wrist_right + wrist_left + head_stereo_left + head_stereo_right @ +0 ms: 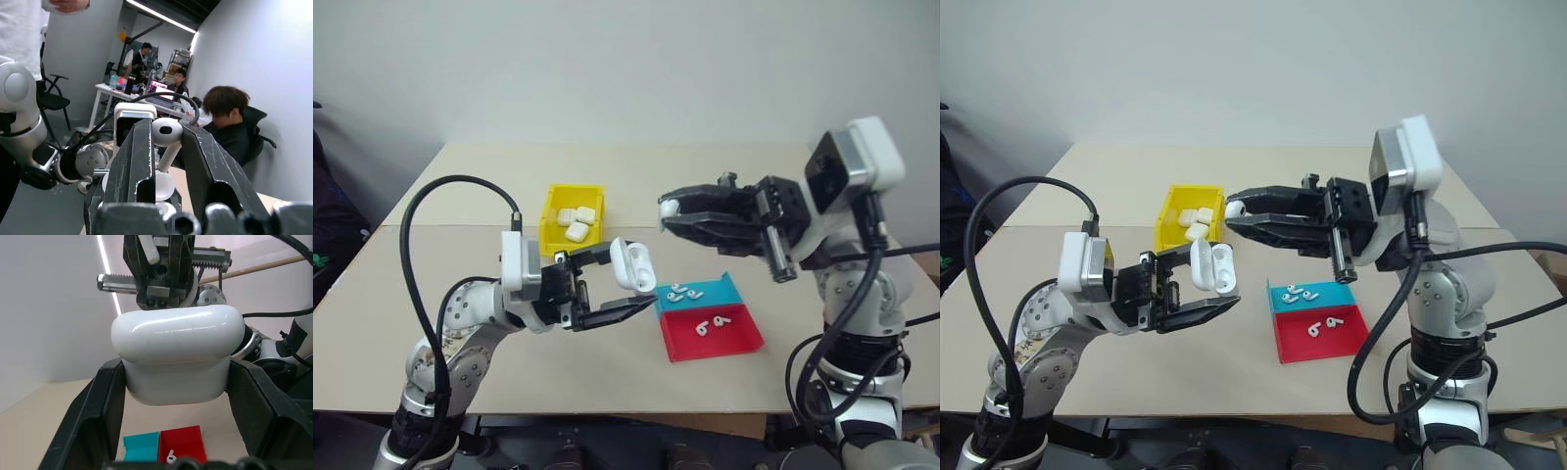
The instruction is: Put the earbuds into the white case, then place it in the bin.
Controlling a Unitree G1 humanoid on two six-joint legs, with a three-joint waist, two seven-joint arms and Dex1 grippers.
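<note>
Gripping white case (632, 264) in left pincer (612, 284) | right pincer (672, 213) clamps earbud (670, 208)

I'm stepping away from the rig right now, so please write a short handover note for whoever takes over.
Left gripper: shut on an open white case, held up above the table.
Right gripper: shut on one earbud, raised level, fingertips pointing toward the case.
Yellow bin: already holds several white cases.
Teal-and-red tray: loose earbuds lie in both halves.
Done: case picked up and opened, one earbud picked.
Left: seat this earbud, add its mate, shut the lid, place the case in the bin.
</note>
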